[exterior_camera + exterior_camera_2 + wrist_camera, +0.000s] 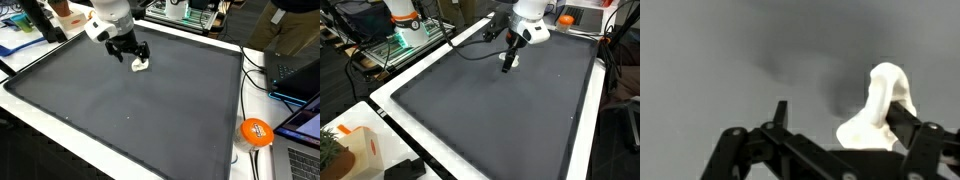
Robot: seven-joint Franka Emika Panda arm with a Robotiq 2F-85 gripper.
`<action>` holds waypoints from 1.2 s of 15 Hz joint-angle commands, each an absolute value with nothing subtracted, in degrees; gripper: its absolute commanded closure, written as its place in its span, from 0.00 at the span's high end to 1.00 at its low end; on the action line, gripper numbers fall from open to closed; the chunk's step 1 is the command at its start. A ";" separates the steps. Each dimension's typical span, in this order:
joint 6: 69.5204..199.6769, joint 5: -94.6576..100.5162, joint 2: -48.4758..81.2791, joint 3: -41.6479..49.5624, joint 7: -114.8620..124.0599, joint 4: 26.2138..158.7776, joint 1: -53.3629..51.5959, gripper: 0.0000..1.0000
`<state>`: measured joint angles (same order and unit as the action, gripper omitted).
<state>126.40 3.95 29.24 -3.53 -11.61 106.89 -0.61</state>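
A small white lumpy object (141, 66) hangs on my right finger above the dark grey mat (130, 110), toward its far side in an exterior view. It also shows as a white speck (510, 64) under the arm. My gripper (134, 54) hangs just above the mat, fingers pointing down and spread wide. In the wrist view the white object (878, 112) hangs between the jaws, close against the right finger (902, 118), while the left finger (781, 112) is well apart from it. My gripper (840, 112) is open and nothing is clamped.
A white table rim (150, 160) frames the mat. An orange round item (256, 131), cables and a laptop (300, 75) lie beyond one side. A white and orange box (355, 148) and a black item (405, 170) sit at a near corner. Equipment crowds the far edge (405, 30).
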 commanded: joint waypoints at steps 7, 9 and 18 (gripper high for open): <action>127.90 -13.73 29.41 -8.64 -26.51 107.57 7.70 1.00; 127.12 -11.70 29.58 -7.08 -24.23 106.72 5.99 1.00; 129.79 16.24 34.25 2.88 1.10 104.93 -9.46 1.00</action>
<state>131.94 8.32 32.16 -0.41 -5.90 106.49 -4.24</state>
